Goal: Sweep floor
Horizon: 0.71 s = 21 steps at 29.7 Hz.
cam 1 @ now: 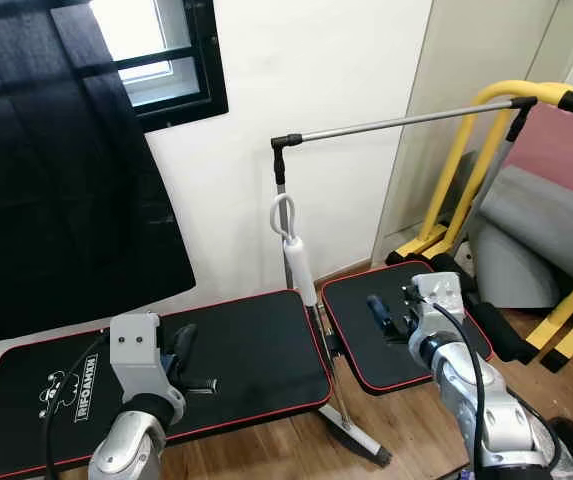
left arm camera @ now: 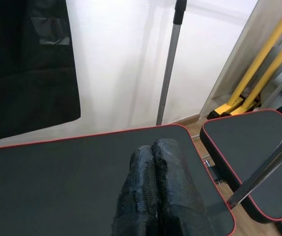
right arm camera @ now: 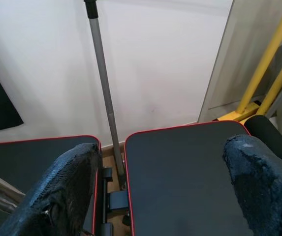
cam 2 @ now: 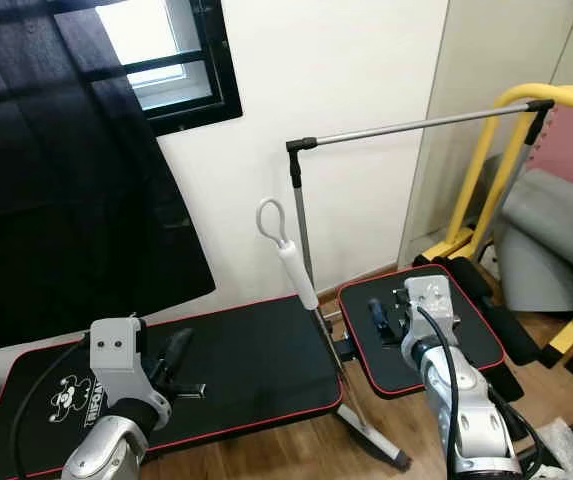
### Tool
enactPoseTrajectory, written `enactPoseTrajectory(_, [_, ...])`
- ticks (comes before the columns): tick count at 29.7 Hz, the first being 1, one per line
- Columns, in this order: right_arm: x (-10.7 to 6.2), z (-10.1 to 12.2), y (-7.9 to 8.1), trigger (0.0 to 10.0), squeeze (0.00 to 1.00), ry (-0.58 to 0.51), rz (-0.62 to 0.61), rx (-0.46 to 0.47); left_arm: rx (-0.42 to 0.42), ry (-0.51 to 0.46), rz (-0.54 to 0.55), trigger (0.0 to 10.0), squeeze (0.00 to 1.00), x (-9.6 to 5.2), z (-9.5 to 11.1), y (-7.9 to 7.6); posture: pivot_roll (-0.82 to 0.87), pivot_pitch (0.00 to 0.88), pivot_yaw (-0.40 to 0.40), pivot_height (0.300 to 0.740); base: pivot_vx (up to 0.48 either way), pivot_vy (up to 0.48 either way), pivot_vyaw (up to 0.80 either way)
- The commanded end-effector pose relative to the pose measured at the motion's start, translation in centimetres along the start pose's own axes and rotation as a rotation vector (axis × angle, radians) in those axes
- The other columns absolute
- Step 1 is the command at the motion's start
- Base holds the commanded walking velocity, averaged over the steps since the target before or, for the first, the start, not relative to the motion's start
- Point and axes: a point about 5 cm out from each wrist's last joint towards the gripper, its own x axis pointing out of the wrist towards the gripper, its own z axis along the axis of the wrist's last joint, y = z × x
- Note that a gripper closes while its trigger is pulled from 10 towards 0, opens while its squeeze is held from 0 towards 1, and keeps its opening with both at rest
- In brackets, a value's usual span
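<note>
Broom handle (cam 1: 299, 262) leaning between bench pads (cam 1: 256, 340); left gripper (cam 1: 181, 352) clenched, empty, left of handle; right gripper (cam 1: 391, 308) spread wide, right of handle, both apart.

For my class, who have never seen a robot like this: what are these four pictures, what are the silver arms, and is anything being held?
A walking humanoid robot took them. Two come from cameras in its head, looking down; the other two from cameras on its wrists. The left gripper, fingers shut, and the right gripper, fingers open, hover over a black padded bench with red edging. Neither holds anything. A broom handle with a white grip leans between the bench pads. Behind are a white wall and a yellow frame.
</note>
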Motion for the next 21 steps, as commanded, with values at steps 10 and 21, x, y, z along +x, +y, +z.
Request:
enactPoseTrajectory(10, [0.39, -0.09, 0.64, 10.0, 0.00, 0.001, 0.038, -0.017, -0.008, 0.028, 0.071, 10.0, 0.00, 0.08, -0.73, 0.60, -0.01, 0.036, 0.002, 0.740, 0.000, 0.000, -0.29])
enactPoseTrajectory(21, [0.54, -0.18, 0.69, 10.0, 0.00, 0.002, 0.045, -0.019, -0.009, 0.029, 0.069, 10.0, 0.00, 0.20, -0.76, 0.57, -0.01, 0.036, 0.001, 0.740, -0.022, 0.000, -0.49])
